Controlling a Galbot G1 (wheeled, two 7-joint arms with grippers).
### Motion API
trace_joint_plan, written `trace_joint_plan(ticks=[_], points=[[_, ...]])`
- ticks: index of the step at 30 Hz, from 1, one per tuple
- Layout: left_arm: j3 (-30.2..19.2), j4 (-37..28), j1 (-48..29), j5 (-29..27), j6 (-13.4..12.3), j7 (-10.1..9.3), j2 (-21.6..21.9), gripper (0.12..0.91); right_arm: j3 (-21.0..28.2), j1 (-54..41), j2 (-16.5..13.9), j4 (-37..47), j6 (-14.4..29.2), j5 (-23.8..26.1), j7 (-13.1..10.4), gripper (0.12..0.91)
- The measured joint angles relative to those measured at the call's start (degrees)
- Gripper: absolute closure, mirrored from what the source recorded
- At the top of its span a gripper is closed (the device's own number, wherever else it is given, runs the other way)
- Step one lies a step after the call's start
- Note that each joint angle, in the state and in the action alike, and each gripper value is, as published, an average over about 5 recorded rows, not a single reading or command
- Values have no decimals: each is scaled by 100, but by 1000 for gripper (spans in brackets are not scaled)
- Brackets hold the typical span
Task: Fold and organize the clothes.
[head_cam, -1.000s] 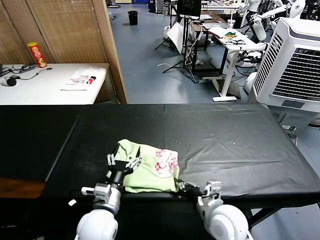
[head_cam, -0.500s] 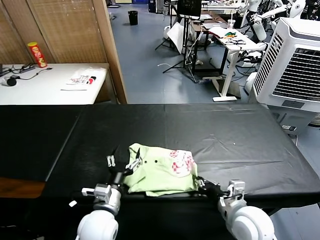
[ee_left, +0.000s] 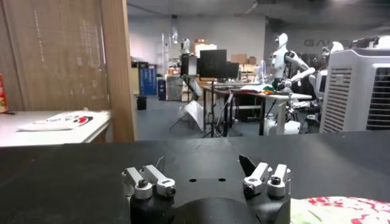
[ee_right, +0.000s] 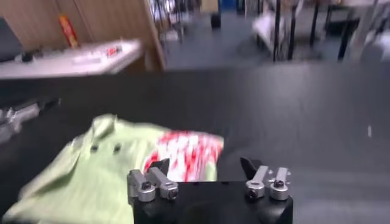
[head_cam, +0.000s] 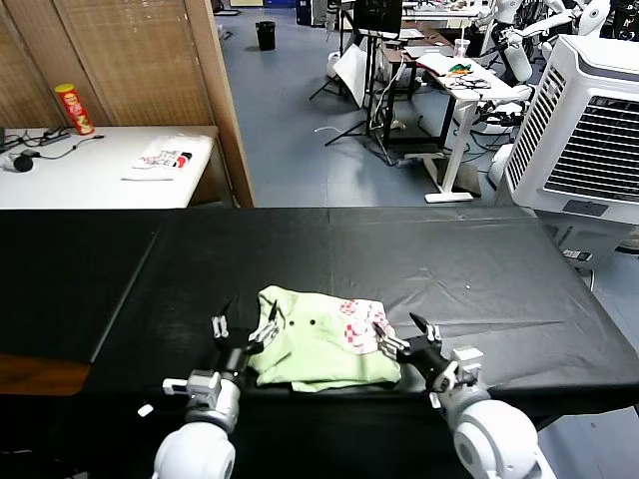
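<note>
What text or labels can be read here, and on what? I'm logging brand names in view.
"GA...": pale letters on the far wall, cut off by the cooler; the rest is hidden.
White packet: red and dark print, too small to read.
Red-and-yellow can: label unreadable.
T-shirt: red pattern, no words.

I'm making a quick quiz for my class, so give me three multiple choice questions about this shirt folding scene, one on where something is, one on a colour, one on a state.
1. Where does the T-shirt lie?
A. On the black table, near its front edge
B. On the white side table
C. On the floor

2. What colour is the T-shirt's checkered print?
A. Blue
B. Red-pink
C. Black

3. How does the right hand stand?
A. Shut on the T-shirt
B. Open, holding nothing
C. Shut on a can

Answers:
1 A: the head view shows it between both hands at the near edge.
2 B: the patch reads red-pink on pale green.
3 B: its fingers are spread beside the cloth.
</note>
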State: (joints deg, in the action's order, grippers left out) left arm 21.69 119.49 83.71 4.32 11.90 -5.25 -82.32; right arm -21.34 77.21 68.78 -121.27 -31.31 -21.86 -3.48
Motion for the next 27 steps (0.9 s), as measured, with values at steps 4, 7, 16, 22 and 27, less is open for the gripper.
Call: trace_joint_plan(ticks=[4, 7, 16, 22, 27], points=[[67, -2, 63, 38, -46, -14, -2, 232, 94, -106, -11, 320, 84, 584, 164, 227], [84, -6, 75, 65, -55, -24, -17, 232, 149, -129, -24, 506, 121, 1049, 310, 227], [166, 19, 179, 536, -176, 17, 29, 232, 16, -77, -38, 495, 983, 1378, 158, 227], [266, 11, 396, 773, -492, -125, 297, 232, -217, 251, -52, 124, 1556, 1382, 36, 227], [307, 217, 661, 966, -489, -387, 592, 232, -367, 810, 36, -143, 2009, 1499, -152, 227]])
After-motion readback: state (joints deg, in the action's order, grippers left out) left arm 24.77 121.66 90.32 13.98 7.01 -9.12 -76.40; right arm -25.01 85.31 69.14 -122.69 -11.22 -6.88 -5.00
